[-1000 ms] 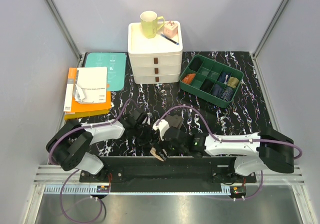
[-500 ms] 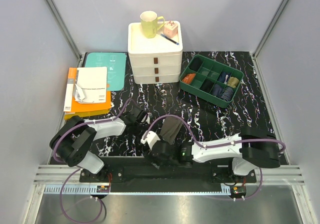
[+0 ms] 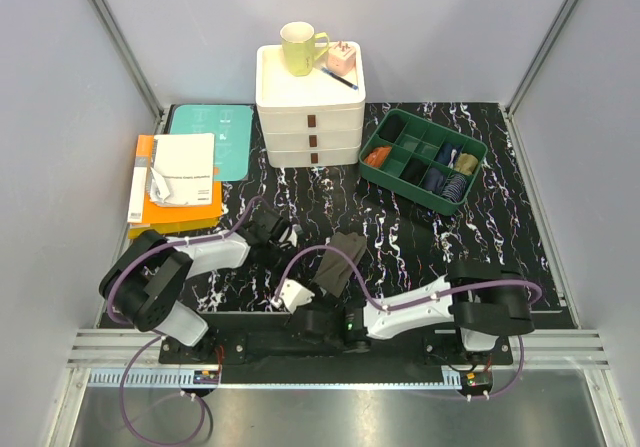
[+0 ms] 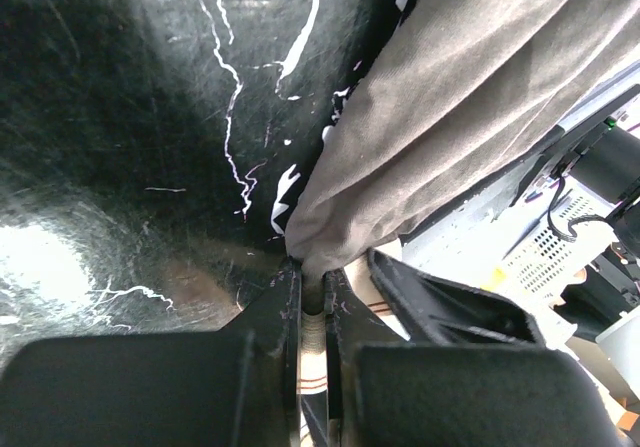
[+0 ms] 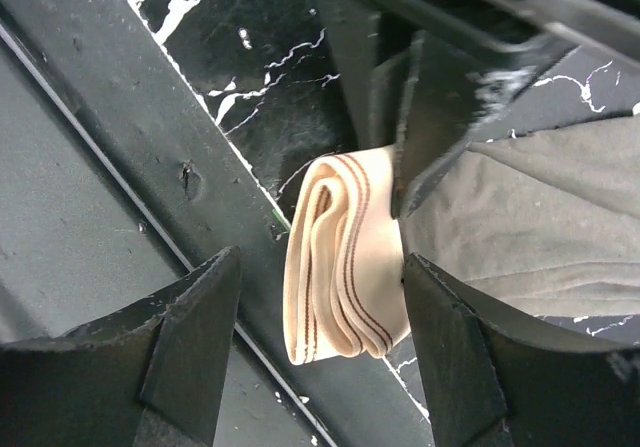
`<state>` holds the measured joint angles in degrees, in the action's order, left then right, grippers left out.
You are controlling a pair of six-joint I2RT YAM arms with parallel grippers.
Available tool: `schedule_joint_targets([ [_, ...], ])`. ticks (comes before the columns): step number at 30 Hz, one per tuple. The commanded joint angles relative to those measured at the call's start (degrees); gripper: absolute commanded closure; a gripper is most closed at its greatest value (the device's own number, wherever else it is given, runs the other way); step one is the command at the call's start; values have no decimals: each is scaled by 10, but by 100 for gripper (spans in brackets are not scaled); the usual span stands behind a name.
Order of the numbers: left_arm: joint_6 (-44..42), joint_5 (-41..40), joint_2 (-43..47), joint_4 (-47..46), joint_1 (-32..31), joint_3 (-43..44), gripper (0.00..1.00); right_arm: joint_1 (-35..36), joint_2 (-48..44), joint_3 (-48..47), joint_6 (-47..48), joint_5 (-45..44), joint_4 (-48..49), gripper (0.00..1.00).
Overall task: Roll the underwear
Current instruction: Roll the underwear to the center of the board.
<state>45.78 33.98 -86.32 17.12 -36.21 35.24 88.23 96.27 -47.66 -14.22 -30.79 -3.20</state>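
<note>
**Olive-brown underwear pinched by the left gripper, right gripper spread around its waistband**

No writing can be read. A white booklet (image 3: 182,167) on an orange folder (image 3: 145,205) carries print too small to make out, and the teal book (image 3: 225,127) beside it shows only pale marks.

From above, the underwear (image 3: 342,259) lies as a narrow, dark olive-brown strip on the black, white-veined table (image 3: 470,227). It sits near the table's front edge, between the two arms and in front of a white drawer unit (image 3: 310,117) with a yellow-green mug (image 3: 298,47) on top. A green divided tray (image 3: 478,150) stands well apart at the back right.

In the left wrist view, the left gripper (image 4: 312,272) is clenched on a corner of the soft, finely ribbed cloth, with a sliver of striped beige between its fingers.

In the right wrist view, the beige waistband (image 5: 340,257), with thin brown stripes, is folded into a thick bundle at the table's front edge. The right gripper (image 5: 320,257) is spread wide around it. One finger is just beside the band and the other stands clear.
</note>
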Motion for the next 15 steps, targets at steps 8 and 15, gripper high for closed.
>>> schedule_joint_targets([
  [8,-10,25,6,10,7,13,100,28,52,-53,10,-109,-38,68],
  [15,-22,15,24,16,10,11,99,27,36,-38,24,-47,-21,92],
])
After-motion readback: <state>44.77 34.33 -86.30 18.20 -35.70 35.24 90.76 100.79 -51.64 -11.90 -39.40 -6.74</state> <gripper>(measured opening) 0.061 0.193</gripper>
